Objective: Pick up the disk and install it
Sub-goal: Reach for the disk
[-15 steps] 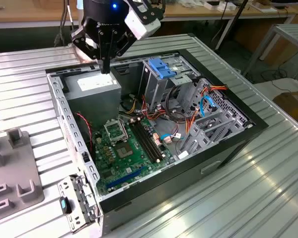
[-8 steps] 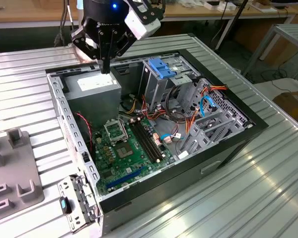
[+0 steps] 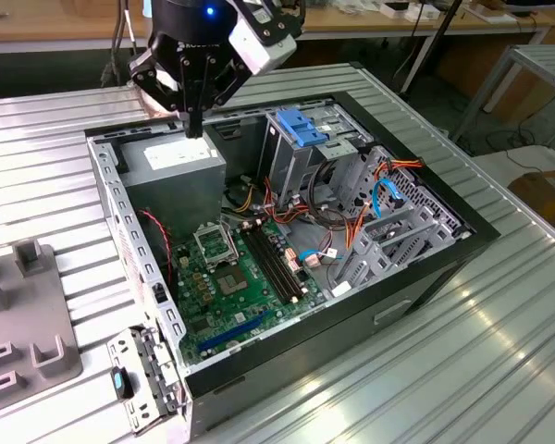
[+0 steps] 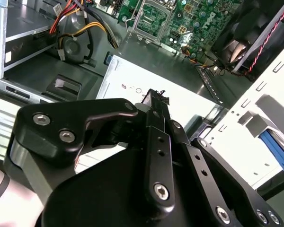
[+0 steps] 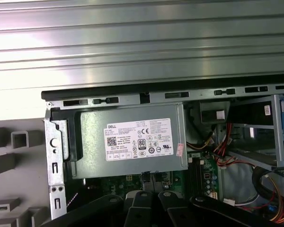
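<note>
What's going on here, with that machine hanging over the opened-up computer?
A robot arm is working on an open computer case that lies on its side on a metal table. Its gripper hangs just above the grey power-supply box in one corner of the case. The jaws look closed and hold nothing. The job is to fit a disk, and none is picked up yet. The green motherboard lies exposed inside.

An open computer case (image 3: 122, 217) lay on a ribbed metal table (image 3: 499, 370). Inside, a grey power supply (image 3: 171, 176) with a white label sat beside a green motherboard (image 3: 231, 287). A blue bracket (image 3: 301, 128) topped the drive cage (image 3: 301, 171), near tangled coloured cables (image 3: 365, 213). A grey fixture (image 3: 28, 324) stood at the exterior view's left.
</note>
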Robot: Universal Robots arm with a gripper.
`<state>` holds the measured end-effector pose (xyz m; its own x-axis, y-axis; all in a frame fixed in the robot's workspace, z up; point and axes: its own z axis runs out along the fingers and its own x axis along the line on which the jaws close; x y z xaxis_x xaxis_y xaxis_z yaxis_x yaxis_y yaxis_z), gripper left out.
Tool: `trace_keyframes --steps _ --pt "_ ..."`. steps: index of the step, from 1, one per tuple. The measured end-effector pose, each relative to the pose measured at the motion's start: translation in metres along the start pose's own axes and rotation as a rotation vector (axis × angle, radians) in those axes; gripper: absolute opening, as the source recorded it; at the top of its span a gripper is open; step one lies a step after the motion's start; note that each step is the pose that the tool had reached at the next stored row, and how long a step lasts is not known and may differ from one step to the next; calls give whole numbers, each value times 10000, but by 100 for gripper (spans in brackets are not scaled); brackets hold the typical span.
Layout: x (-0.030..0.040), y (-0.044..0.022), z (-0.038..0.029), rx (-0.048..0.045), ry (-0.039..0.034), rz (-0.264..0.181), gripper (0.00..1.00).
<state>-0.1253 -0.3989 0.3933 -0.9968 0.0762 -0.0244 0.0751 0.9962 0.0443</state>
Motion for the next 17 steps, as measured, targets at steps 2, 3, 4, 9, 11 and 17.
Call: trace_keyframes --steps 2,3,4,9,11,17 --pt "36 -3 -1 0 0 -1 11" --pt "51 -4 -2 0 0 -1 11" --pt "65 -5 -2 -1 0 -1 11" --pt "203 -15 -6 0 0 -1 11" --pt "273 -20 -7 0 0 0 11" --pt "443 -33 -12 0 0 0 11"
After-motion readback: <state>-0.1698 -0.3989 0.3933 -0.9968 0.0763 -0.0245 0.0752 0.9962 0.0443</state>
